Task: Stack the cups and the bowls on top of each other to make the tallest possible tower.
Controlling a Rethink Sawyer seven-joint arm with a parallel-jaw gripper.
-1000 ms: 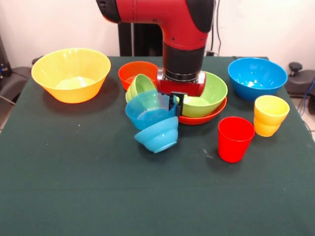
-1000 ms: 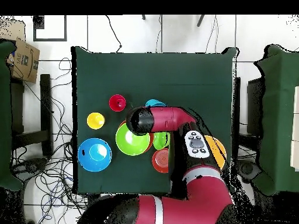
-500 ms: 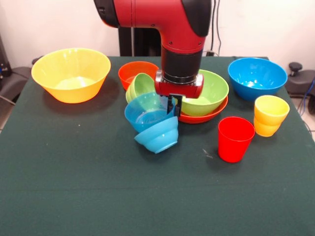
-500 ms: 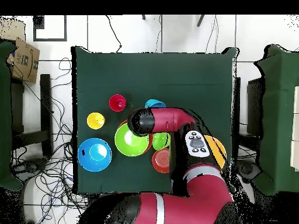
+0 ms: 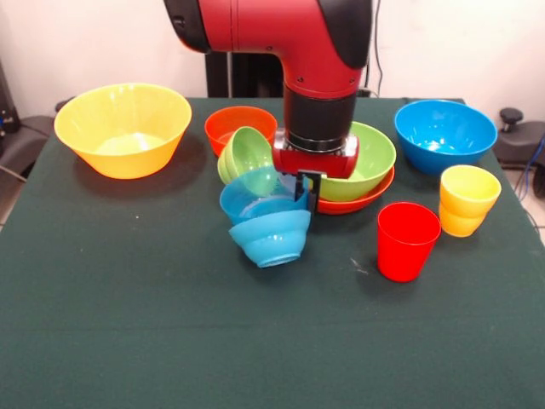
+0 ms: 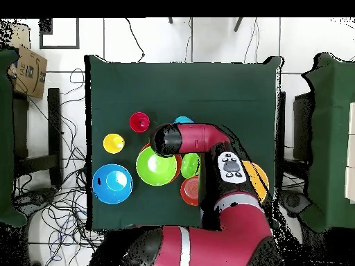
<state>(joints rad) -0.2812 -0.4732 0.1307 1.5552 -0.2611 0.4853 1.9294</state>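
Observation:
My gripper (image 5: 305, 192) is shut on the right rim of a translucent blue bowl (image 5: 254, 200). That bowl sits nested, slightly tilted, in a light blue bowl (image 5: 271, 240) on the table; this pile is the tower. A small green bowl (image 5: 245, 148) leans tilted just behind it. The red cup (image 5: 407, 240) and the yellow cup (image 5: 467, 198) stand upright to the right. In the overhead view the arm hides the gripper; only the light blue bowl's edge (image 6: 183, 121) peeks out.
A large yellow bowl (image 5: 123, 128) stands at the far left, and a small red-orange bowl (image 5: 237, 123) behind the green one. A big green bowl (image 5: 368, 160) sits nested in a red-orange bowl (image 5: 351, 205). A blue bowl (image 5: 444, 135) is at the far right.
The gripper moved slightly right and down with the translucent blue bowl. The bowl now sits lower and more level in the light blue bowl, which has turned more upright.

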